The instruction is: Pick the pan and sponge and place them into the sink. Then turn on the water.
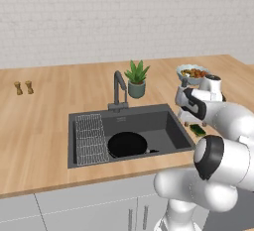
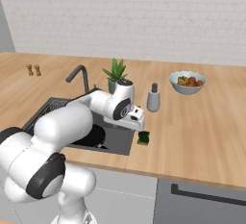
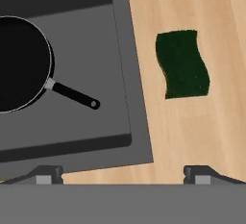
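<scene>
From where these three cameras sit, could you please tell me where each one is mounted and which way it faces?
Left base view: behind the arm on its left, facing forward and down at the sink holding the pan; the white arm rises at lower right.
Right base view: behind on the right, facing the same counter; the arm rises at lower left over the sponge.
Hand view: on the hand, looking straight down; the open gripper shows two dark tips.
All three share sink, pan and sponge.

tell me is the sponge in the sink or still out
Out: the sponge lies flat on the wooden counter beside the sink.
</scene>
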